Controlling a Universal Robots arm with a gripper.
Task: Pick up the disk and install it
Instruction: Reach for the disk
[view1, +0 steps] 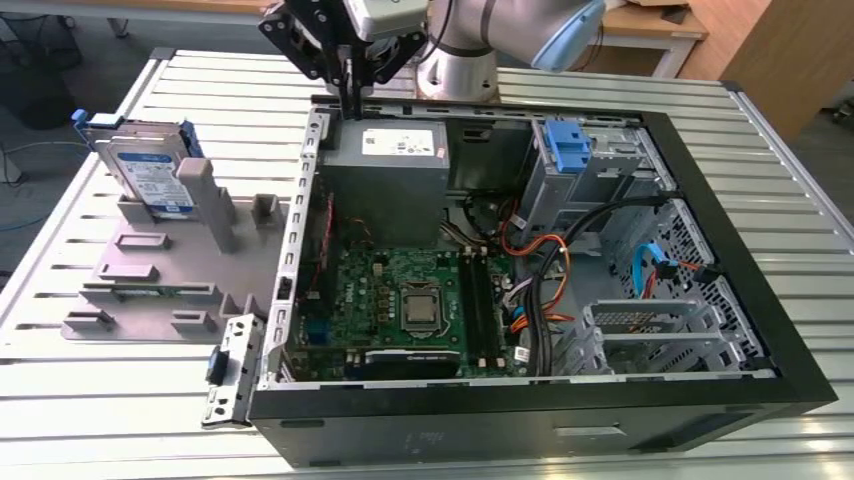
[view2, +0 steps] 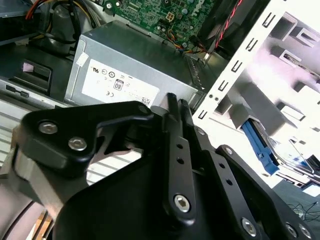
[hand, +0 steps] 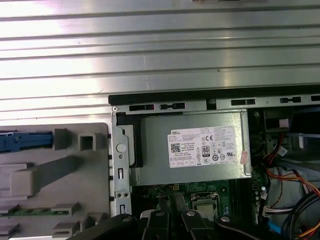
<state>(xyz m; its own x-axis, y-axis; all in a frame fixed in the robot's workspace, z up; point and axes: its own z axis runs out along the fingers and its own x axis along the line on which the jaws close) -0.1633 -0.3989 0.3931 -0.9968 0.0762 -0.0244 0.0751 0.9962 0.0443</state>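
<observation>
The arm (view1: 494, 40) reaches in from the far side of the table (view1: 107, 400) and bends so the gripper (view1: 351, 110) points straight down. It hangs over the far wall of the open case (view1: 787, 340), just above the corner of the power supply (view1: 387, 175). In the second wrist view the fingers (view2: 172, 107) lie pressed together with nothing between them, so the gripper (view2: 177, 102) is closed and empty. In the first wrist view the gripper (hand: 170, 200) sits over the motherboard (hand: 165, 191), next to the power supply (hand: 195, 147).

The disk (view1: 144, 170) is well apart from the gripper, outside the case on the exterior view's left. It stands on edge in a grey fixture (view1: 147, 290), leaning a little against a grey post. Its labelled face turns toward the exterior camera, and its top edge runs roughly parallel to the case's far wall. Blue rails show along its top and side. Whether its long axis runs upward or along the fixture, I cannot tell. In the first wrist view the disk (hand: 25, 141) shows as a blue strip from above.
</observation>
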